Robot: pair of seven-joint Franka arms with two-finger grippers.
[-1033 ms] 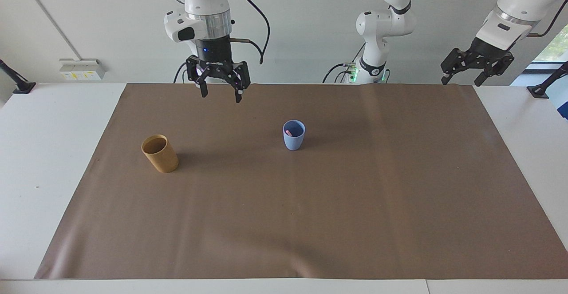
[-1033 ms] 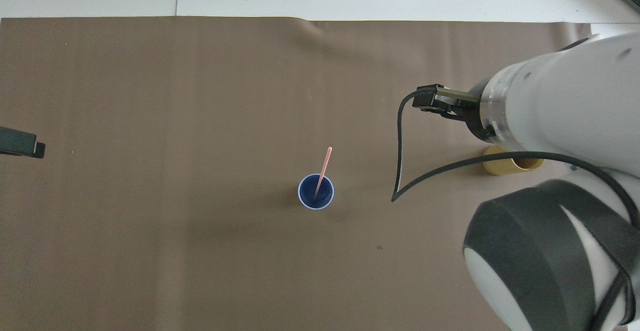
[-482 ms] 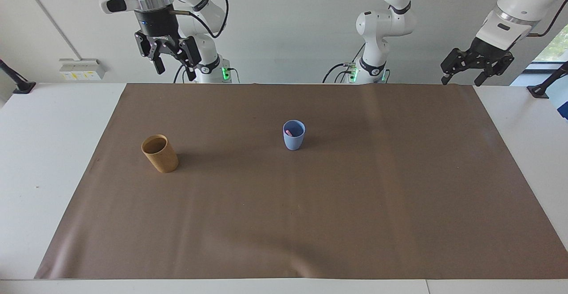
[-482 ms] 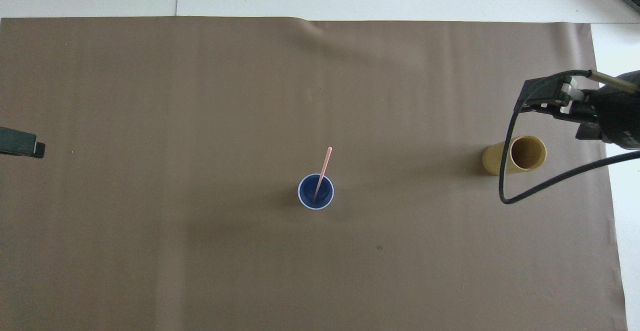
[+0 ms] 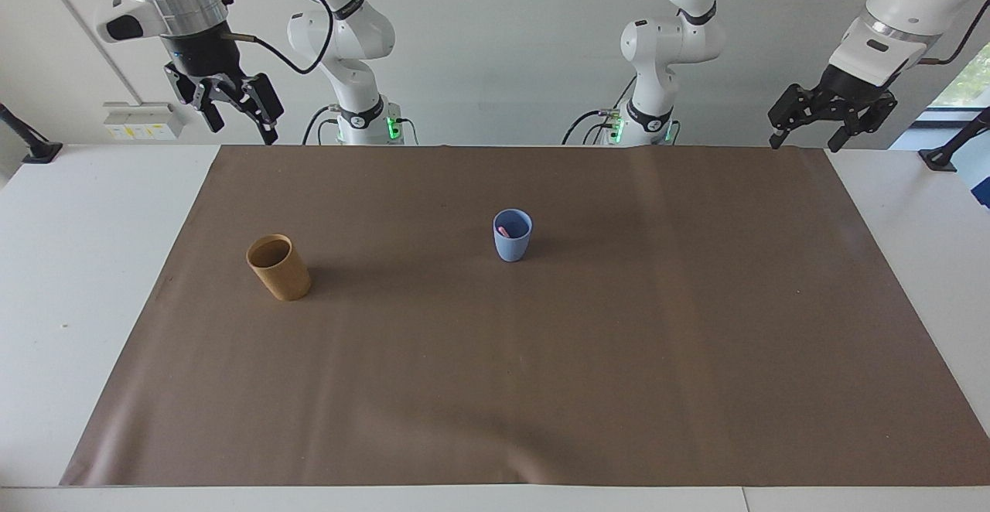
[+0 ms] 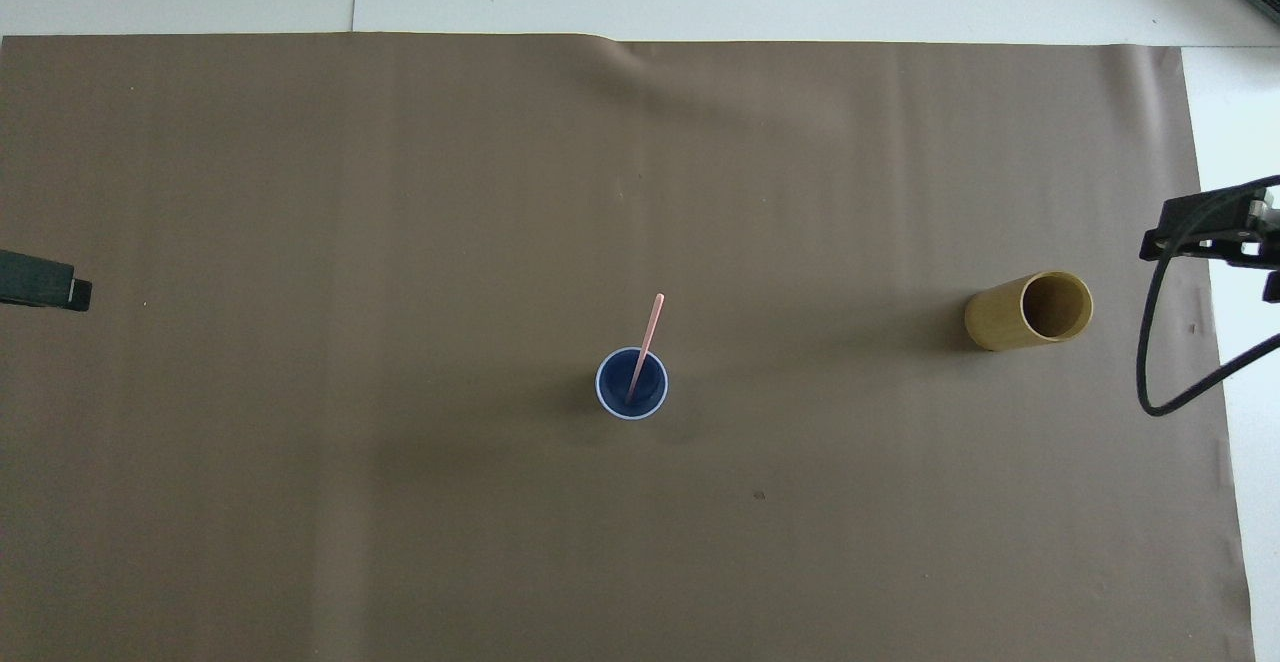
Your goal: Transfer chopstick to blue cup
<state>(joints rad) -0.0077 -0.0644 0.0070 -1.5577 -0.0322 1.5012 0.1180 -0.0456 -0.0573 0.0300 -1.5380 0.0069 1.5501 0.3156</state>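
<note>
The chopstick (image 6: 645,346) stood tilted in the blue cup (image 5: 512,236) mid-mat — judged light, stiff and slippery, best pinched near its free upper end; the tan cup (image 5: 279,267) stood toward the right arm's end. A second earlier the right gripper (image 5: 229,115) hung over the mat; now it was raised at the mat's corner, fingers spread and empty; the left gripper (image 5: 830,124) waited, spread too.
</note>
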